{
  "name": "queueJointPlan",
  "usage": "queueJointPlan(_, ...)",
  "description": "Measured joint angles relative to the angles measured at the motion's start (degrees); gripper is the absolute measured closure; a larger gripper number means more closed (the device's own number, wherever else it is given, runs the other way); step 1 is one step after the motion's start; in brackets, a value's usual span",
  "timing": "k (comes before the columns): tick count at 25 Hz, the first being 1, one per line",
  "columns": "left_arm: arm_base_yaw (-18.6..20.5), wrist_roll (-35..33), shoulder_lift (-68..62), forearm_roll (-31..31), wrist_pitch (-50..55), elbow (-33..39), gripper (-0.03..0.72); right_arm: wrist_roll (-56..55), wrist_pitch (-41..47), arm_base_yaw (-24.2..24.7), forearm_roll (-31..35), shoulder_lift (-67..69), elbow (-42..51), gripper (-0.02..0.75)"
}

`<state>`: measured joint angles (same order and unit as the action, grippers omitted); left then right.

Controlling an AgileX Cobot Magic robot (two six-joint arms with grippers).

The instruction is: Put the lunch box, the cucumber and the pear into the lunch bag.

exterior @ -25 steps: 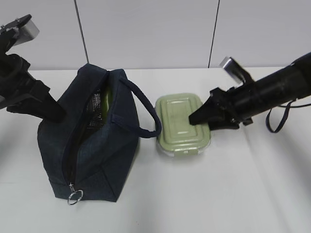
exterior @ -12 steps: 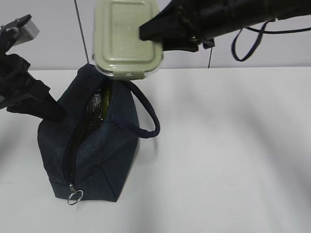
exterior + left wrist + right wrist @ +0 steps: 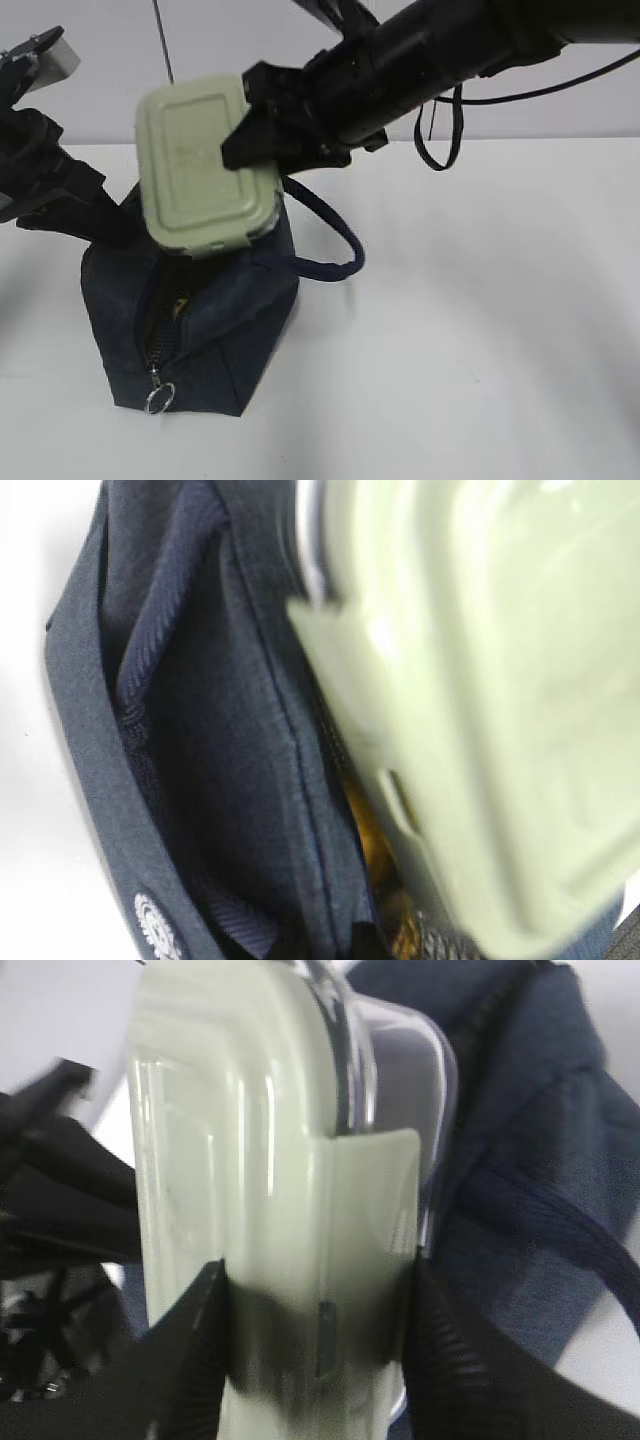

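Observation:
The lunch box (image 3: 200, 165), clear with a pale green lid, hangs tilted on edge over the mouth of the navy lunch bag (image 3: 210, 330). My right gripper (image 3: 240, 150) is shut on the box's long side, and its two fingers clamp lid and base (image 3: 315, 1300). At the bag's upper left rim my left gripper (image 3: 105, 225) stands shut on the fabric. In the left wrist view the box lid (image 3: 500, 680) fills the right side above the bag's wall (image 3: 230, 730). An orange bit of the pear (image 3: 362, 825) shows inside the bag. The cucumber is hidden.
The bag's rope handle (image 3: 335, 250) loops out to the right under my right arm. A silver zipper ring (image 3: 160, 398) hangs at the bag's near corner. The white table (image 3: 480, 350) stretches to the right of the bag, and a pale wall stands behind it.
My right gripper lifted the lunch box from the table right of the bag, carried it high to the left, then lowered and tilted it over the bag's mouth. The left arm stayed put.

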<state>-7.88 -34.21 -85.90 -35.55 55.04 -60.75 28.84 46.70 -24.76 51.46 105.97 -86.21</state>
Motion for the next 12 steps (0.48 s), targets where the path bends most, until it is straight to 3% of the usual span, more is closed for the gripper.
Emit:
queueJointPlan(3, 0.0, 0.0, 0.0, -0.7, -0.3, 0.0, 0.667, -10.1, 1.0, -0.9, -14.9, 0.8, 0.0, 0.391)
queueJointPlan(5, 0.0, 0.0, 0.0, -1.4, -0.3, 0.0, 0.667, -13.7, 1.5, -1.1, -20.7, 1.6, 0.0, 0.391)
queueJointPlan(9, -0.1, 0.0, 0.0, -2.1, -0.3, 0.0, 0.667, -15.2, 1.0, -2.9, -21.6, 3.6, -0.2, 0.391)
queueJointPlan(12, -0.1, 0.1, 0.0, -2.1, -0.2, 0.0, 0.667, -14.0, -1.1, -4.5, -18.7, 5.0, -0.4, 0.391)
